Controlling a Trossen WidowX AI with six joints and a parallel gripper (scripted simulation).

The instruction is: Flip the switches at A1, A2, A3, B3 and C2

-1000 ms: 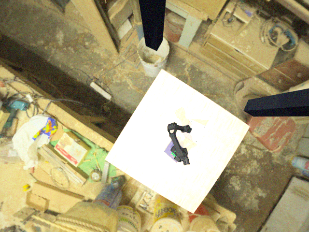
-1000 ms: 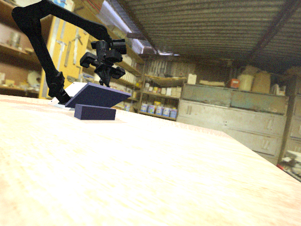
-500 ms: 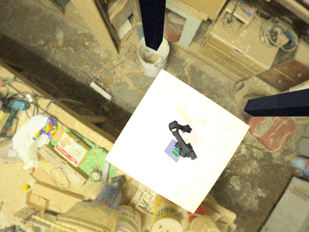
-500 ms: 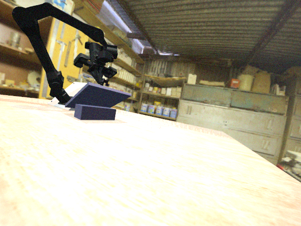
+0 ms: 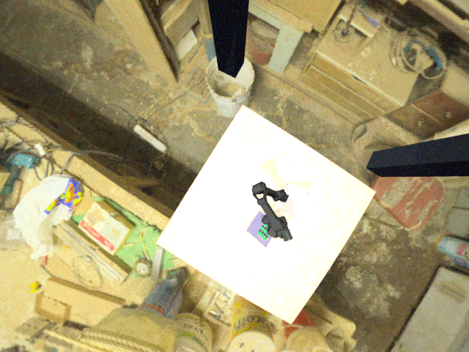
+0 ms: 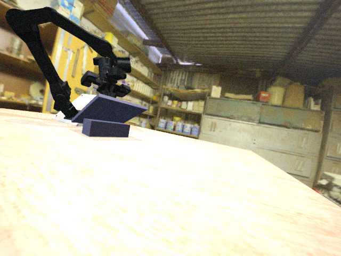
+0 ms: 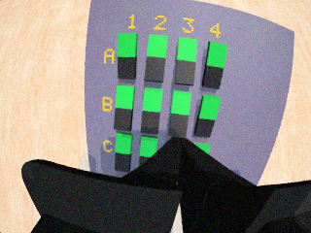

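Observation:
The purple switch panel (image 5: 253, 226) (image 6: 110, 109) (image 7: 262, 87) is tilted on a block. Its switches have green upper and dark lower halves in the wrist view. A2 (image 7: 155, 58), A3 (image 7: 186, 60) and B3 (image 7: 180, 109) show greyer lower halves than A1 (image 7: 127, 55), A4 (image 7: 215, 63), B1 (image 7: 124, 107), B2 (image 7: 152, 109) and B4 (image 7: 207, 116). C1 (image 7: 123, 151) shows; C2 (image 7: 148, 147) is partly covered; C3 is hidden. My gripper (image 7: 177, 144) is shut and empty, its tips at the lower end of B3; contact is unclear.
The dark block (image 6: 106, 128) supports the panel on the pale table (image 5: 227, 182) (image 6: 165, 192). The arm (image 5: 270, 210) (image 6: 41, 49) reaches over the panel from its base. The fingers cover the panel's lower part in the wrist view.

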